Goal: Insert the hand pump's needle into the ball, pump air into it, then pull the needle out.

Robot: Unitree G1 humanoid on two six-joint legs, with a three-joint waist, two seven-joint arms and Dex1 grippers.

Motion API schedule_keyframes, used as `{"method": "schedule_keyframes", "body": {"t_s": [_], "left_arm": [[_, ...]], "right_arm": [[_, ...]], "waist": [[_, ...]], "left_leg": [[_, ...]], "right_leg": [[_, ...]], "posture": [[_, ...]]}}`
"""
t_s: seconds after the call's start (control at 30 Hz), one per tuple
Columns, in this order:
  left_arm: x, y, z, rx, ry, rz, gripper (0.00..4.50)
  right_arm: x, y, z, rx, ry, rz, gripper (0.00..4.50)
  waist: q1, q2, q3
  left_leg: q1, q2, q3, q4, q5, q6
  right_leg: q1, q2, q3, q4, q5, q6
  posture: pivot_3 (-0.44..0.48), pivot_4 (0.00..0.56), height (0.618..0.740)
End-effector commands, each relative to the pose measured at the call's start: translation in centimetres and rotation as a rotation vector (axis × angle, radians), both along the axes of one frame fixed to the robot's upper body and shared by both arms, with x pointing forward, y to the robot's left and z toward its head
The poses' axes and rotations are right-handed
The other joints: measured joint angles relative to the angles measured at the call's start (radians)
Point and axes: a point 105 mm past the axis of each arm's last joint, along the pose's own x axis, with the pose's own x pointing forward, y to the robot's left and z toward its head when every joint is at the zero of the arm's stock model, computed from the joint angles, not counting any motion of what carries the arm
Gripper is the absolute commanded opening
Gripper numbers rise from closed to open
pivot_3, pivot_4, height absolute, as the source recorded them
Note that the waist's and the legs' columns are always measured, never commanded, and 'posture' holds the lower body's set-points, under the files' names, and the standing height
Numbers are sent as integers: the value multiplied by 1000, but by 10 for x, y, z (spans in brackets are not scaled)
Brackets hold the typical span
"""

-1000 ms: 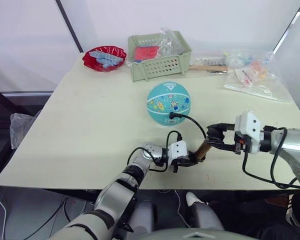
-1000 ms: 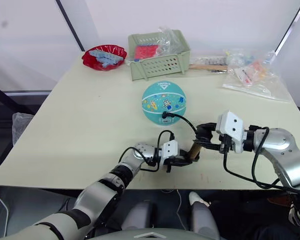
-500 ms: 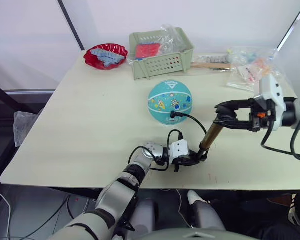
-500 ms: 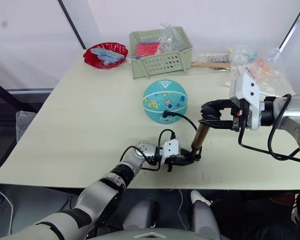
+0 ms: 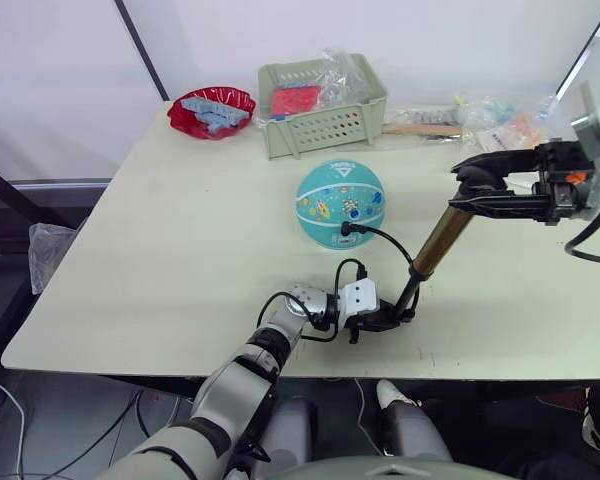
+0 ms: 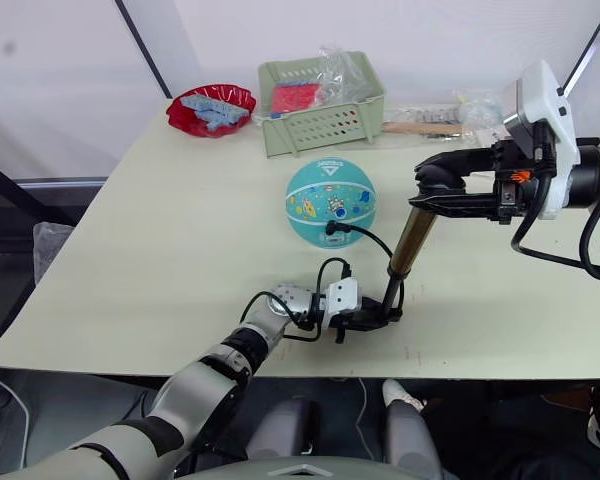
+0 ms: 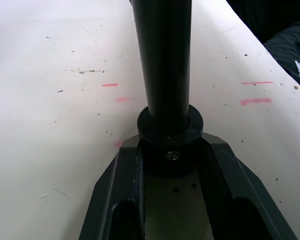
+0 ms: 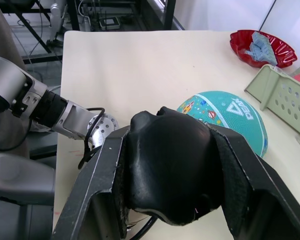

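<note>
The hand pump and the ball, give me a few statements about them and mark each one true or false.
1. The right gripper grips the black T-handle at the top of the hand pump. True.
2. The left gripper holds the pump's lower end on the table. True.
3. The pump lies flat on the table. False: it stands tilted, handle raised.
4. The black hose runs to the ball. True.
5. The ball sits inside the green basket. False: it rests on the table in front of it.

one ball (image 5: 340, 204), one hand pump (image 5: 438, 243), one basket (image 5: 323, 110)
</note>
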Motion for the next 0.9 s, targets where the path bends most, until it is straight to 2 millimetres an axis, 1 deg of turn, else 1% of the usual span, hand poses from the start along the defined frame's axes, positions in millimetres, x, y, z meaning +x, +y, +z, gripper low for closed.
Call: {"method": "schedule_keyframes", "body": {"t_s": [0.03, 0.13, 0.33, 0.47, 0.57, 0.67, 0.8, 0.9], "left_arm": [[-23, 25, -44, 147, 136, 20, 1031], [-23, 25, -44, 147, 135, 20, 1031], [-22, 27, -44, 149, 134, 23, 1031], [-21, 27, -43, 145, 132, 24, 1031], [-21, 26, -42, 141, 130, 25, 1031], [-20, 24, -41, 133, 128, 26, 1031], [-18, 23, -38, 124, 128, 31, 1031], [-16, 22, -36, 112, 134, 40, 1031]], "right_arm": [[1, -5, -9, -50, -71, -42, 1940], [3, -3, -38, -77, -36, -46, 1940], [7, -2, -81, -117, -9, -63, 1940], [11, -1, -113, -148, -7, -83, 1940], [12, 3, -128, -143, -10, -97, 1940], [9, 7, -147, -179, -13, -91, 1940], [6, 14, -157, -186, -12, -81, 1940], [5, 16, -159, -187, -17, -79, 1940]], "waist": [[0, 0, 0], [-1, -3, -4], [-4, -9, -11], [-4, -11, -13], [-4, -13, -15], [-4, -13, -15], [-4, -12, -15], [-4, -12, -16]], "left_leg": [[0, 0, 0, 0, 0, 0], [1, 0, 0, 0, 0, 0], [4, 0, 0, 0, 0, 0], [4, 0, 0, 0, 0, 0], [4, 0, 0, 0, 0, 0], [4, 0, 0, 0, 0, 0], [4, 0, 0, 0, 0, 0], [4, 0, 1, 0, 0, 0]], "right_leg": [[0, 0, 0, 0, 0, 0], [0, 1, 0, 0, 0, 0], [1, 3, 0, 0, -2, 3], [1, 3, 0, 0, 0, 0], [1, 4, 0, 0, 0, 0], [1, 4, 1, 0, 0, 0], [1, 4, 1, 0, 0, 0], [1, 4, 1, 0, 0, 0]], "posture": [[0, 150, 736], [0, 150, 736], [0, 150, 736], [0, 150, 736], [0, 150, 736], [0, 150, 736], [0, 150, 736], [0, 150, 736]]}}
